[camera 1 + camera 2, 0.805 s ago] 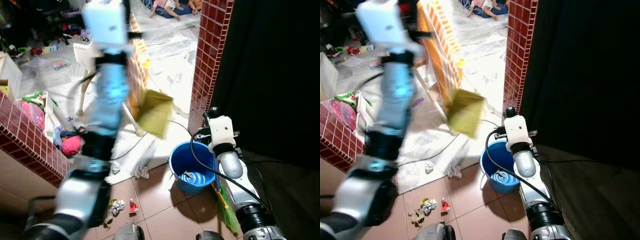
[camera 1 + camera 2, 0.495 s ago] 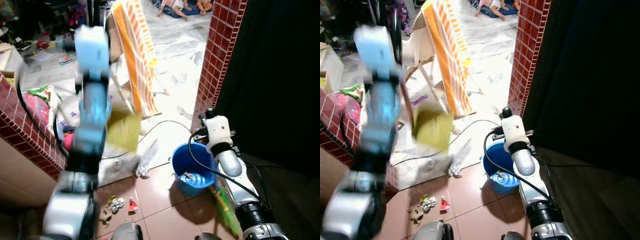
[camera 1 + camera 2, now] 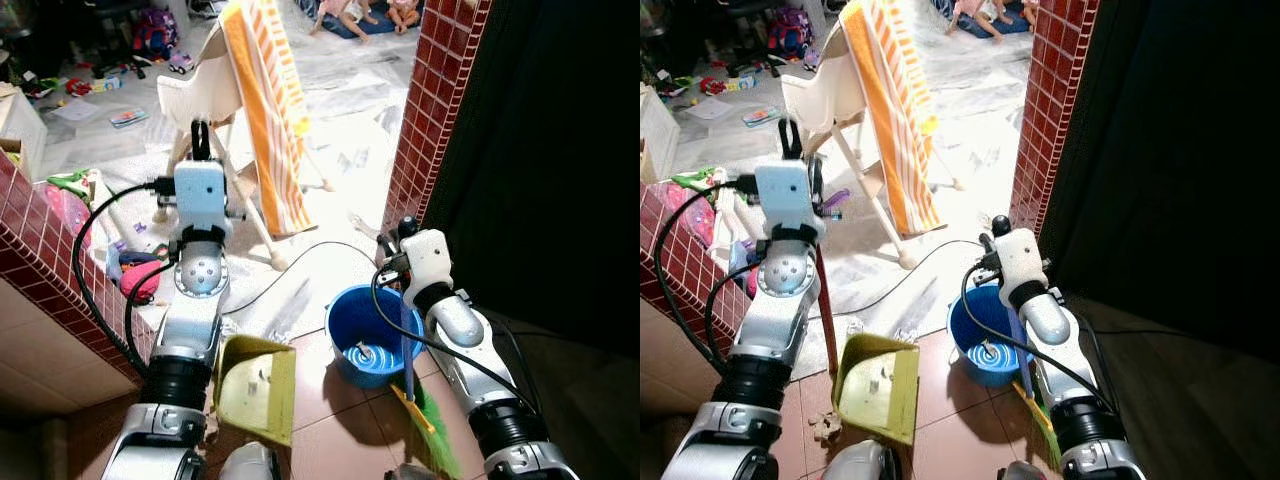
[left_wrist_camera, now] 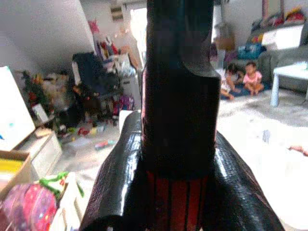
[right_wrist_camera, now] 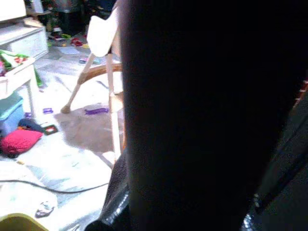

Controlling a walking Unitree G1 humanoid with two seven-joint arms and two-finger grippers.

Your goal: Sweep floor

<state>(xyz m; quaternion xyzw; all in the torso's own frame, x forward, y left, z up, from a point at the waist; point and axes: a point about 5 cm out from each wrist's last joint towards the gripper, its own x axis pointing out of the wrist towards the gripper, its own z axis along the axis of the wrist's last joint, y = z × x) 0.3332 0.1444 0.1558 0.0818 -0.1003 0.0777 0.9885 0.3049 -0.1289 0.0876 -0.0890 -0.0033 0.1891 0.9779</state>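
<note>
The broom (image 3: 425, 425) stands just beside the blue bucket (image 3: 352, 338), on the side toward the dark doorway, its blue handle rising past the bucket's rim to the right gripper (image 3: 405, 228) and its green bristles splayed on the tiled floor (image 3: 330, 440) at the bucket's foot; in the right wrist view the fingers (image 5: 202, 120) are a dark mass and I cannot tell how they stand, though the handle seems carried by that arm; on the other side of the bucket, near it, the yellow-green dustpan (image 3: 878, 388) rests mouth-up on the tiles with a few scraps in it, its dark red handle running up to the left gripper (image 3: 201, 140), whose fingers (image 4: 120, 178) are closed around the striped red shaft; a little crumpled litter (image 3: 823, 428) lies beyond the pan, farther from the bucket; behind the bucket a cable (image 3: 300, 262) trails over the pale sheeting, and past that stands a white high chair (image 3: 195, 95) draped with an orange striped towel (image 3: 268, 110); the broom is likely light and stiff in the stick but springy at the bristles, so it should be held high on the handle and pressed gently; the pan is thin plastic, light, apt to skid on smooth tile unless its lip is kept down
</note>
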